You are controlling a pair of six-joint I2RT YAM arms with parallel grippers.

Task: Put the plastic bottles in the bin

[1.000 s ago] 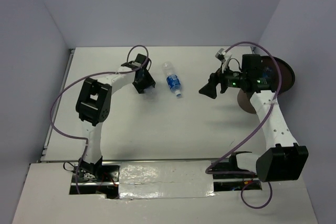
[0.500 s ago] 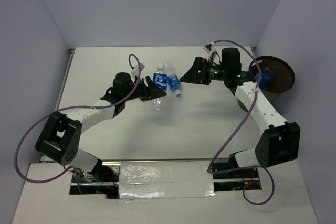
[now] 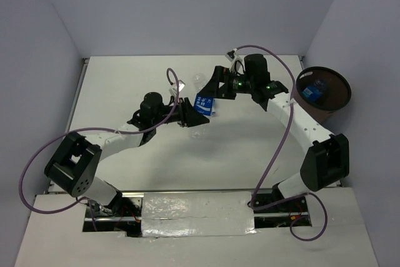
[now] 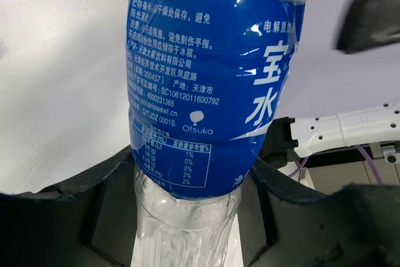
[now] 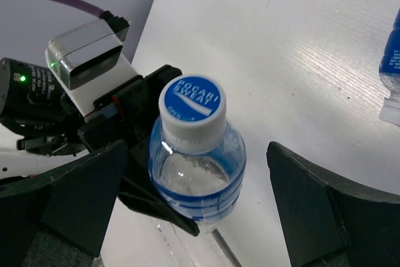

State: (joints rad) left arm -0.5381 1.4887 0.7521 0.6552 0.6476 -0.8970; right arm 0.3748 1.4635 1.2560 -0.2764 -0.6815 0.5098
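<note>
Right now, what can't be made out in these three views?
Left wrist: the held bottle fills the frame in the left claw; the top edge cuts off its cap.
Right wrist: the second bottle, past the open right claw, is cut off by the right edge.
Top view: the two bottles overlap under the claws, too small to tell apart.
Top view, bin: one blue label shows inside; the rest is too dark to count bottles.

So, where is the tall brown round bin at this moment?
In the top view, the tall brown round bin sits at the far right by the table edge, just beyond the right arm, with a blue-labelled plastic bottle inside.
</note>
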